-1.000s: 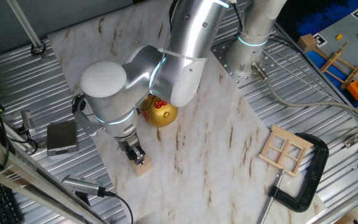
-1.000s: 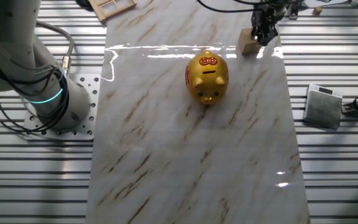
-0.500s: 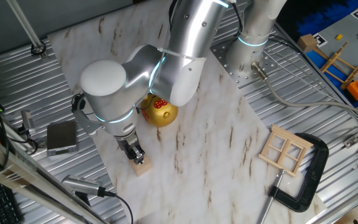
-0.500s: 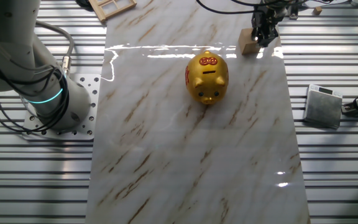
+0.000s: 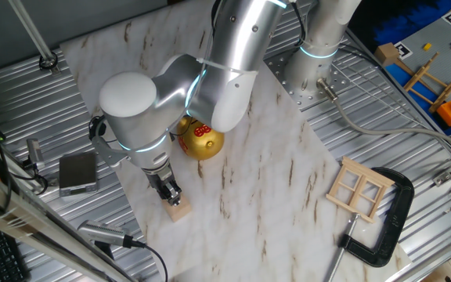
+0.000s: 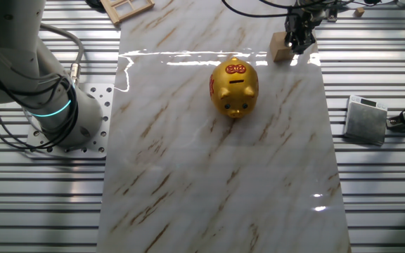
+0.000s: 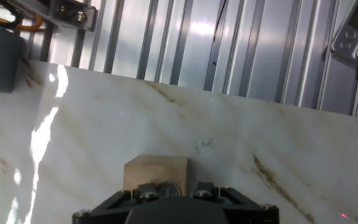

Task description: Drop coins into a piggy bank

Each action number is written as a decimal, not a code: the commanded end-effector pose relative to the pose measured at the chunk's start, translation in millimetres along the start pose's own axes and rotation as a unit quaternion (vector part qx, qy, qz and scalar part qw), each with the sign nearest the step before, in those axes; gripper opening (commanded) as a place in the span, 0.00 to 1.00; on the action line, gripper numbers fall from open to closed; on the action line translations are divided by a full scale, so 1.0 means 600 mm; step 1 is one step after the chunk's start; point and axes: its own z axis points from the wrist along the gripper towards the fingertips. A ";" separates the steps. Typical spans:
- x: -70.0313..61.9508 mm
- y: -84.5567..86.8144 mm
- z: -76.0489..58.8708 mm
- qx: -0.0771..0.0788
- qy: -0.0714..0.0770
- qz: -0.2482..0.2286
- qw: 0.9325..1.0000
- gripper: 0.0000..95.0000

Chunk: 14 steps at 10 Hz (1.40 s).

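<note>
The gold piggy bank [image 5: 203,141] with red marks stands mid-slab, partly behind my arm; it shows whole in the other fixed view [image 6: 235,87]. A pale wooden cube [image 5: 178,210] sits near the slab's edge, also seen in the other fixed view [image 6: 281,48] and in the hand view [image 7: 156,169]. My gripper [image 5: 170,195] points down onto the cube's top, its fingers close together. In the hand view a small dark grey coin [image 7: 168,188] sits between the fingers over the cube. The gripper [image 6: 298,42] is well apart from the bank.
A grey box [image 5: 77,172] lies on the ribbed metal beside the slab, near the cube. A wooden window frame [image 5: 358,188] and a black clamp [image 5: 390,227] lie at the slab's other end. The robot base [image 6: 62,119] stands beside the slab.
The arm's elbow has shifted very slightly. The gripper stays on the cube; the bank and cube have not moved.
</note>
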 end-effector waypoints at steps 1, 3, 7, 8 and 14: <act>0.000 0.000 0.000 0.000 0.000 0.000 1.000 0.40; 0.000 0.000 0.000 0.000 0.000 0.001 1.000 0.40; 0.000 -0.002 -0.001 0.001 0.000 0.001 1.000 0.40; 0.001 -0.003 -0.002 0.001 0.000 0.001 1.000 0.40; 0.002 -0.006 0.000 0.002 0.000 -0.001 1.000 0.40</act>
